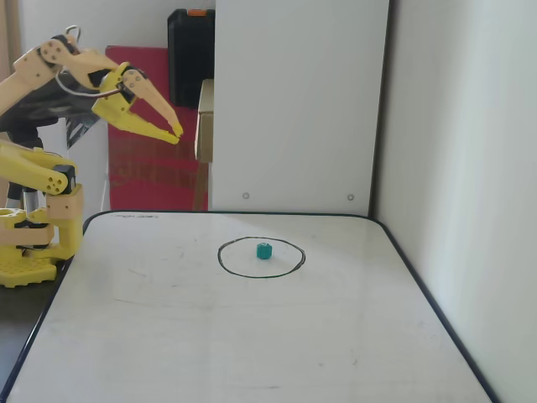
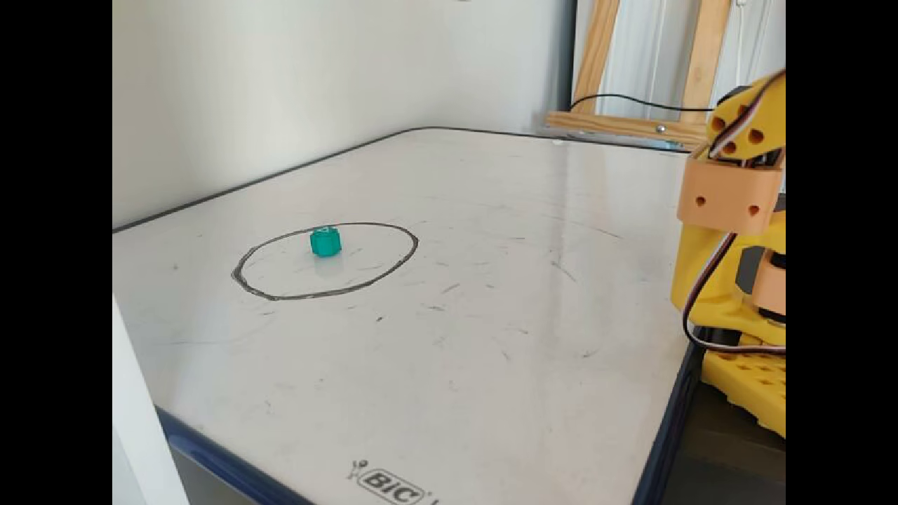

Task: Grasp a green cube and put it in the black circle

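Because the whiteboard serving as the worktop [image 1: 210, 336] is white and nearly bare, it makes a plain stage on which the drawn target and the small block show up clearly in both fixed views. It lies flat, with a white wall close along one side and the arm's base at the opposite edge, so everything on it falls within reach.

The yellow arm [image 1: 50, 168] is folded up and back over its base, well clear of the board, and is still moving rather than at rest. Its jaws [image 1: 175, 132] hang high above the far-left corner in a fixed view, tips drawn nearly together with nothing between them; whether a thin gap remains is hard to tell at this size. In the other fixed view only the arm's lower part [image 2: 736, 210] shows at the right edge, and the jaws are out of sight.

The black circle [image 1: 261, 257], a hand-drawn ring in marker, is the only thing here that acts as a container. Inside it sits the green cube [image 1: 264, 250], resting on the board near the ring's far side in one fixed view [image 2: 325, 241], clear of the line. By that placement, I judge the task to be finished.
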